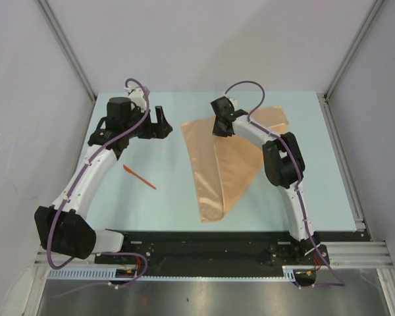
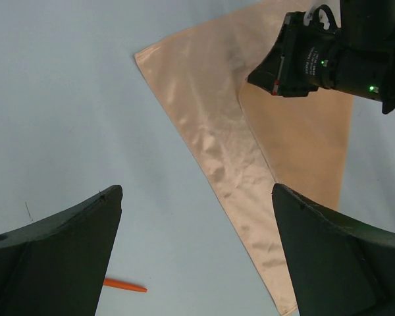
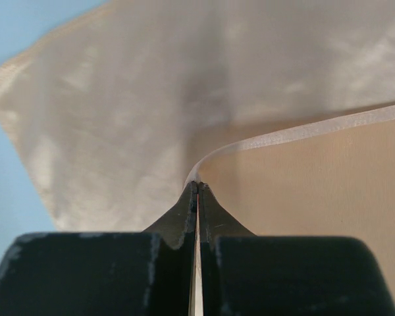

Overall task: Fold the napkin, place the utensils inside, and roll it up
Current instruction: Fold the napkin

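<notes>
The peach-orange napkin (image 1: 230,158) lies partly folded on the pale blue table, one flap lifted over the rest. My right gripper (image 1: 222,129) is shut on the napkin's hem (image 3: 250,139) near its far middle and holds that edge up. The napkin also shows in the left wrist view (image 2: 217,138). My left gripper (image 1: 160,125) is open and empty, above the table just left of the napkin. The orange-red utensil (image 1: 139,177) lies flat on the table, left of the napkin and nearer than my left gripper; its tip shows in the left wrist view (image 2: 125,285).
The table (image 1: 171,204) is walled on the left, right and far sides by white panels with metal posts. A black rail (image 1: 204,247) runs along the near edge between the arm bases.
</notes>
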